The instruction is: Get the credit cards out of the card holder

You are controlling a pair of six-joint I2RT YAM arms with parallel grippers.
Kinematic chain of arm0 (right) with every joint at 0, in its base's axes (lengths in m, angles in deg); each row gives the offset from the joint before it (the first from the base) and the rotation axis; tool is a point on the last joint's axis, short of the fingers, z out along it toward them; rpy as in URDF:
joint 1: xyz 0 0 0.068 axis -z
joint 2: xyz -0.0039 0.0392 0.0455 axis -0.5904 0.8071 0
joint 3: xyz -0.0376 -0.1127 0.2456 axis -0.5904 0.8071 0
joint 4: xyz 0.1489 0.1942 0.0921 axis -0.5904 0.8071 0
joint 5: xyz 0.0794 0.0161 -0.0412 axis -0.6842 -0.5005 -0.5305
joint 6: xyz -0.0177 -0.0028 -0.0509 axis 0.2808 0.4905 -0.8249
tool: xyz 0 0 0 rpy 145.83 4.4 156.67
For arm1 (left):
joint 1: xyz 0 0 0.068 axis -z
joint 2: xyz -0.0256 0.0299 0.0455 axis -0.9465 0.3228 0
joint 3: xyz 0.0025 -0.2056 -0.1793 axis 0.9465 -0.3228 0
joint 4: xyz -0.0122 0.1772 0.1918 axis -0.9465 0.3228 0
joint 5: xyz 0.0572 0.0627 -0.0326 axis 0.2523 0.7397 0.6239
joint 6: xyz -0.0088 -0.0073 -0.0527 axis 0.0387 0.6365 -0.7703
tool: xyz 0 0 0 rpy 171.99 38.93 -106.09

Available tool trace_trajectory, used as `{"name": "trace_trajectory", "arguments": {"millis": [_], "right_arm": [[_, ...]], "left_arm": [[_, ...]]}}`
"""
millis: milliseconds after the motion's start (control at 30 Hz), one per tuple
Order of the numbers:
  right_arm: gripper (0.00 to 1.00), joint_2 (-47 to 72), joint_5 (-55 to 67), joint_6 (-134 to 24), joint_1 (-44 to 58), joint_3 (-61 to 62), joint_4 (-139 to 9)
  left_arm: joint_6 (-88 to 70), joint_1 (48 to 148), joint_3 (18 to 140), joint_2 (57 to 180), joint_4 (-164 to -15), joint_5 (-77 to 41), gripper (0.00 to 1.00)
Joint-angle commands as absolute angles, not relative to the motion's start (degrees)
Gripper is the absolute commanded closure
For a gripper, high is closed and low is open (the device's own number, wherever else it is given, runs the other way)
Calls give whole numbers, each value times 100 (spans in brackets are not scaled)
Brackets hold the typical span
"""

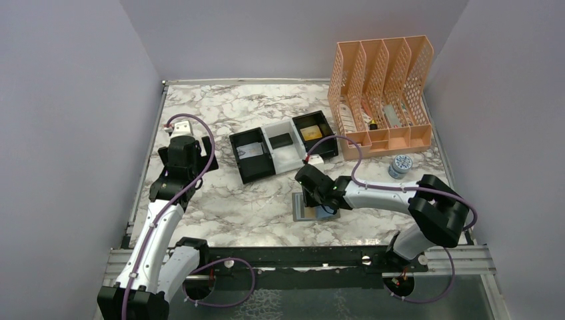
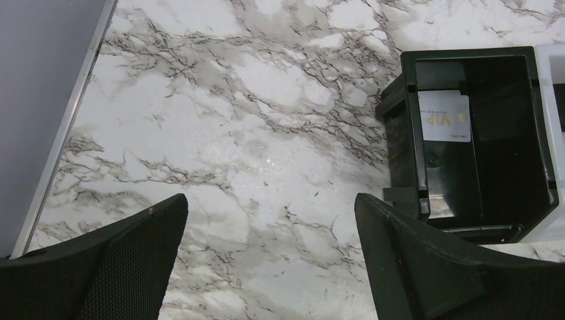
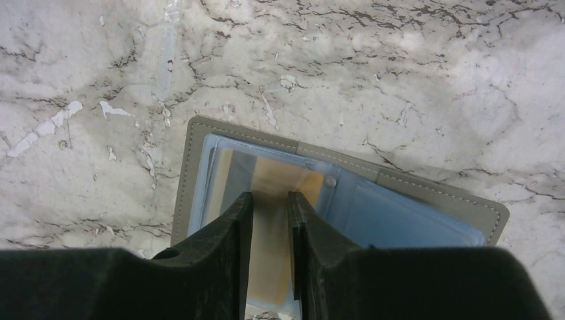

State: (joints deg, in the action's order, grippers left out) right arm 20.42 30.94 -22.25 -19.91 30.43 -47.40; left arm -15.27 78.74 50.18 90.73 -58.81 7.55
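The card holder [image 1: 305, 209] lies open on the marble table near the front centre. In the right wrist view its grey-taupe rim [image 3: 426, 190] frames a blue-grey inside. A gold-yellow credit card [image 3: 270, 233] lies in its left panel. My right gripper [image 1: 324, 208] is right over that panel. Its tips [image 3: 270, 195] stand a narrow gap apart, with the card showing through the gap; nothing is clamped. My left gripper [image 1: 181, 133] hovers wide open and empty [image 2: 270, 200] over bare marble at the left, apart from the holder.
A black-and-white three-compartment tray [image 1: 283, 160] sits mid-table. A white VIP card [image 2: 445, 117] lies in its left bin and a yellow item [image 1: 310, 132] in its right bin. A peach mesh file rack [image 1: 383, 87] stands back right. A small round tin [image 1: 400, 165] is beside it.
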Motion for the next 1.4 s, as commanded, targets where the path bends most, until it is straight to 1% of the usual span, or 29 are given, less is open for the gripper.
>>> {"name": "trace_trajectory", "arguments": {"millis": [0, 100, 233, 267, 333, 400, 500, 700, 933, 1133, 1267, 1367], "right_arm": [[78, 2241, 3379, -2120, -2031, 3119, -4574], [83, 2141, 3246, -2114, -2031, 3190, -4746], [91, 2028, 3144, -2139, -2028, 3198, -4848], [93, 1981, 3157, -2139, -2031, 3192, -4860], [94, 1848, 3161, -2152, -2021, 3194, -4907], [95, 1753, 3136, -2161, -2023, 3206, -4948], [97, 1628, 2927, -2172, -2001, 3291, -5173], [97, 1443, 2345, -2045, -1851, 3478, -5538], [97, 1186, 1608, -2046, -1530, 3752, -5972], [97, 1143, 1062, -2087, -1218, 3925, -6252], [97, 1135, 796, -2095, -1020, 4062, -6418], [97, 1158, 703, -2096, -929, 4131, -6466]], "left_arm": [[-1490, 7855, 4938, 9085, -6041, 525, 1], [-1478, 7850, 4943, 9084, -6094, 232, 1], [-1500, 7855, 4933, 9094, -6244, -594, 1], [-1549, 7855, 4923, 9088, -6286, -842, 3], [-1736, 7856, 4948, 9080, -6321, -1719, 7], [-2017, 7889, 4958, 9122, -6417, -2544, 8], [-2403, 8219, 4783, 9095, -6825, -3150, 8], [-2781, 9487, 4383, 9228, -7380, -3091, 8], [-3630, 10223, 3709, 9440, -8628, -3134, 8], [-3954, 11009, 3540, 10124, -9173, -2734, 9], [-4444, 11491, 3355, 10575, -9871, -2274, 15], [-4748, 11872, 3374, 11004, -10189, -1836, 21]]}}
